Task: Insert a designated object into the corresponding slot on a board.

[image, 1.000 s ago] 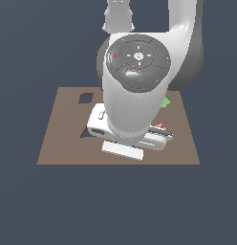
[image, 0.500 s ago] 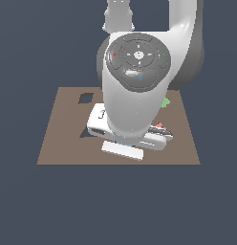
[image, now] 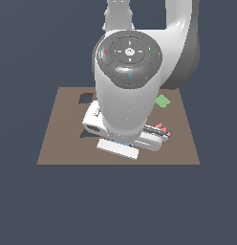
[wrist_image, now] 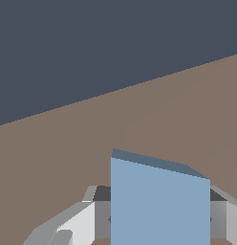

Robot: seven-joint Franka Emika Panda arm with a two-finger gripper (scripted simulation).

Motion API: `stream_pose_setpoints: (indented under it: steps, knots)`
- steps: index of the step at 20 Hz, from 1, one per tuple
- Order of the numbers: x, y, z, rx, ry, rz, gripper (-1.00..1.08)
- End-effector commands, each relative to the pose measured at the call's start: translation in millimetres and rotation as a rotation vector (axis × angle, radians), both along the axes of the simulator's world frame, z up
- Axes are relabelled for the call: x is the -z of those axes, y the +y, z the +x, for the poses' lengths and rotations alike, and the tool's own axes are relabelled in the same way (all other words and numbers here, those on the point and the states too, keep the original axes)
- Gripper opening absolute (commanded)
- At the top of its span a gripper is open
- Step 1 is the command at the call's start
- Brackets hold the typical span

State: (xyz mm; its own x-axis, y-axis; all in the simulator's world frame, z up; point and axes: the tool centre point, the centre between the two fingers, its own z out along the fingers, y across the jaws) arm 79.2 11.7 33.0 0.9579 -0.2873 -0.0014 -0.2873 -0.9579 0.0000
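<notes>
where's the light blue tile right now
In the wrist view, the light-blue tile sits between the end effector fingers, above the brown board. The arm hides it in the exterior view.

You see the arm (image: 127,91) mid-frame, covering much of the board (image: 58,139) | green piece (image: 162,101) right of centre | dark hole (image: 85,98) upper left

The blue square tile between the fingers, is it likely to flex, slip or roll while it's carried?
The blue tile looks like a rigid slab with flat faces and straight edges, so it probably won't flex. With no curved side it shouldn't roll. Its smooth flat faces could let it pivot or slide between the fingers if gripped lightly above the board.
</notes>
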Motion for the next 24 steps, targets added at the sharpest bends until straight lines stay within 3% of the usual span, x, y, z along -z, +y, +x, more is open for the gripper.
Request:
stream_pose_setpoints:
  steps: [1, 12, 24]
  knots:
    - [-1, -9, -2, 0.042, -0.001, 0.0, -1.0]
    - [-3, -70, -38, 0.392, -0.001, 0.0, -1.0]
    - [-6, -127, -121, 0.895, 0.0, 0.0, -1.0]
